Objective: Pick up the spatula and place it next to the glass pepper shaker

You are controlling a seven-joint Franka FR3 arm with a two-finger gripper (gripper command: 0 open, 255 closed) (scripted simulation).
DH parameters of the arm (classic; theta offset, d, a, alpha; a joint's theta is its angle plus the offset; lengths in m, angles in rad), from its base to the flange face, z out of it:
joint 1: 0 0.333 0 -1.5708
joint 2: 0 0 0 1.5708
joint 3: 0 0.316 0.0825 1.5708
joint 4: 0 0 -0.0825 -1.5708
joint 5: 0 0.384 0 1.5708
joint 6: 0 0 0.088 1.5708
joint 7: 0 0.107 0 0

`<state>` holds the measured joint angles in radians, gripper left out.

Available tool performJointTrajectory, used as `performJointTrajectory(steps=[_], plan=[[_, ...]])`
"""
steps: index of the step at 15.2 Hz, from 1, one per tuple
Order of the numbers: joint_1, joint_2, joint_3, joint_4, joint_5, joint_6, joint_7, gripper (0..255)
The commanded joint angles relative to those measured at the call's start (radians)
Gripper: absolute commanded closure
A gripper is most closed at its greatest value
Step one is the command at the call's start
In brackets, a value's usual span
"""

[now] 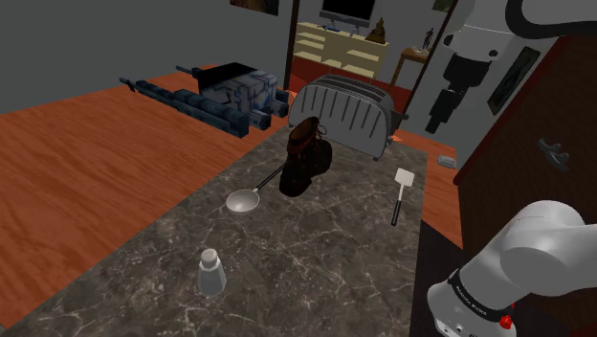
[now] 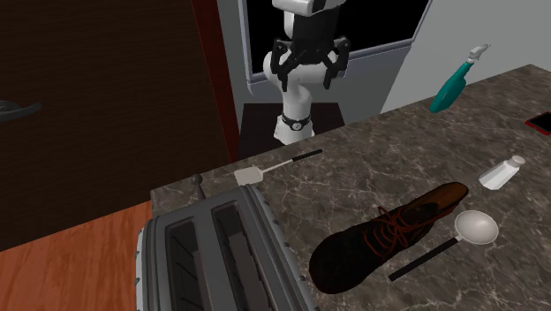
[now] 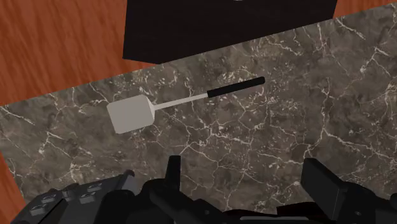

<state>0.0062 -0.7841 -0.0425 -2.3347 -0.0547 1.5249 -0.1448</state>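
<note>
Marble counter (image 3: 286, 140) carries the spatula (image 3: 184, 100) flat near the stand-side edge, well apart from the shaker (image 1: 211, 271). Gripper (image 3: 248, 175) hangs released above it; best to descend, straddle the thin shaft crosswise and close gently.

Shoulder camera looks along the desk (image 1: 316, 258) toward the toaster (image 1: 349, 115); the second faces back over it; wrist camera looks down on the spatula (image 3: 130, 116) beyond the jaws.

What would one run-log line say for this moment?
stage: spatula not yet grasped | gripper: open, raised, clear of spatula | spatula: flat on counter | shaker: upright, apart from spatula
</note>
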Motion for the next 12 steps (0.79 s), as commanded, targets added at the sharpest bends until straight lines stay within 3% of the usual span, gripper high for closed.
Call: performJointTrajectory(steps=[1,12], plan=[[0.0,0.0,0.0,0.0,0.0,0.0,0.0,0],[-0.248,0.041,0.078,-0.334,0.104,0.355,0.634,0]])
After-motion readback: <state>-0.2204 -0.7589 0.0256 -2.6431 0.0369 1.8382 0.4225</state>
